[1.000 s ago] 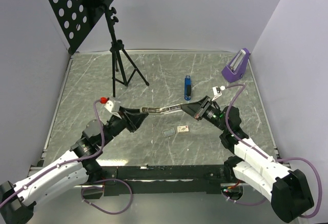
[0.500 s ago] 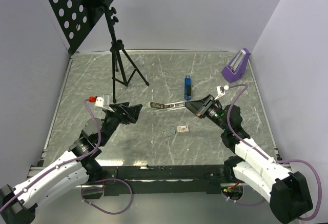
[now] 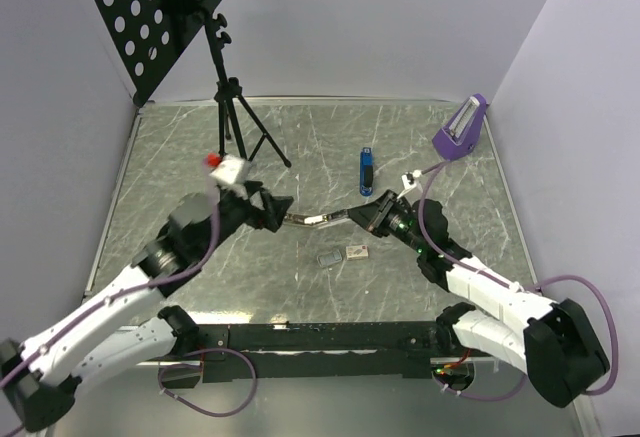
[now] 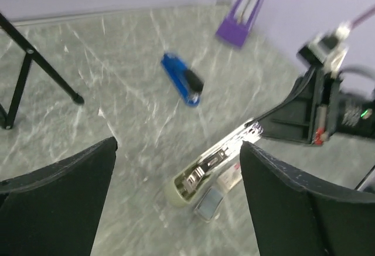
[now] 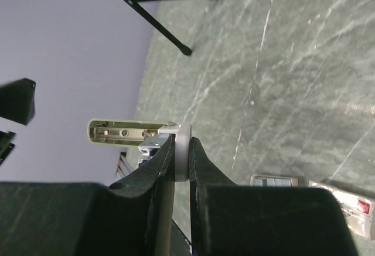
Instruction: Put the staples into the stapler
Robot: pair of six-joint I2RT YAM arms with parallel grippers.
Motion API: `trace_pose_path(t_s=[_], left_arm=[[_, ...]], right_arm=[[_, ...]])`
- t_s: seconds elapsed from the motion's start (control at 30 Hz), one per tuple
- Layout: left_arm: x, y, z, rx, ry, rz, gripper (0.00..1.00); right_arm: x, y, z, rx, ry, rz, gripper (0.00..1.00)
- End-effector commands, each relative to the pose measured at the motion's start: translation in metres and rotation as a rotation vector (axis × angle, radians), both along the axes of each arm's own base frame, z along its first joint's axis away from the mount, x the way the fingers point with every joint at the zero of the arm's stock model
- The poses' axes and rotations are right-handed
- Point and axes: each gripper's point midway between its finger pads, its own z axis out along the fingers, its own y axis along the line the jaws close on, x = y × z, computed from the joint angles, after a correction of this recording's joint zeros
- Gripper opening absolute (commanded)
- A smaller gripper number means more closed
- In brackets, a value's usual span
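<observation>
Nearest me, the staples box and grey tray lie side by side on the worktop, where they were. Just beyond, the right pincer, its forearm low, is clenched on the opened stapler, which sits lower than half a second back. The left pincer has swung in with its arm raised and fingers spread wide, the stapler's free end just ahead.

The right gripper clamps the stapler (free end just beside the left gripper); the staples lie just nearside of the right gripper.
</observation>
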Motion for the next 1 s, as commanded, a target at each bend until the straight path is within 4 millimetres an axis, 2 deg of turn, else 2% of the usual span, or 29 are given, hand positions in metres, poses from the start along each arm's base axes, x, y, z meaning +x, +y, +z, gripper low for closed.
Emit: trace_pose_path(t_s=[0.0, 0.03, 0.1, 0.17, 0.2, 0.27, 0.47, 0.53, 0.63, 0.83, 0.97], left_arm=[[0.0, -0.018, -0.028, 0.291, 0.081, -0.126, 0.89], [0.004, -0.026, -0.026, 0.337, 0.098, -0.148, 0.89], [0.004, -0.025, -0.042, 0.467, 0.137, -0.184, 0.87], [0.008, -0.035, -0.049, 0.575, 0.14, -0.235, 0.86], [0.004, -0.034, -0.06, 0.628, 0.18, -0.26, 0.84], [0.003, -0.045, -0.065, 0.685, 0.194, -0.301, 0.81], [-0.008, -0.068, -0.082, 0.762, 0.222, -0.434, 0.63], [-0.009, -0.073, -0.091, 0.798, 0.234, -0.455, 0.62], [-0.006, -0.072, -0.105, 0.861, 0.253, -0.468, 0.59], [-0.002, -0.075, -0.119, 0.921, 0.245, -0.501, 0.51], [0.001, -0.077, -0.124, 0.941, 0.237, -0.511, 0.4]], right_arm=[[0.011, 0.014, 0.035, 0.028, -0.095, 0.002, 0.0], [0.011, 0.016, 0.035, 0.029, -0.095, 0.007, 0.0], [0.011, 0.021, 0.031, 0.029, -0.079, 0.021, 0.0], [0.01, 0.024, 0.029, 0.029, -0.071, 0.031, 0.0], [0.01, 0.025, 0.027, 0.029, -0.065, 0.035, 0.0], [0.009, 0.027, 0.026, 0.03, -0.062, 0.04, 0.0], [0.007, 0.029, 0.022, 0.032, -0.053, 0.053, 0.0], [0.006, 0.03, 0.022, 0.04, -0.051, 0.056, 0.0], [0.005, 0.031, 0.021, 0.048, -0.046, 0.067, 0.0], [0.003, 0.031, 0.02, 0.054, -0.045, 0.069, 0.0], [0.002, 0.032, 0.021, 0.059, -0.046, 0.075, 0.0]])
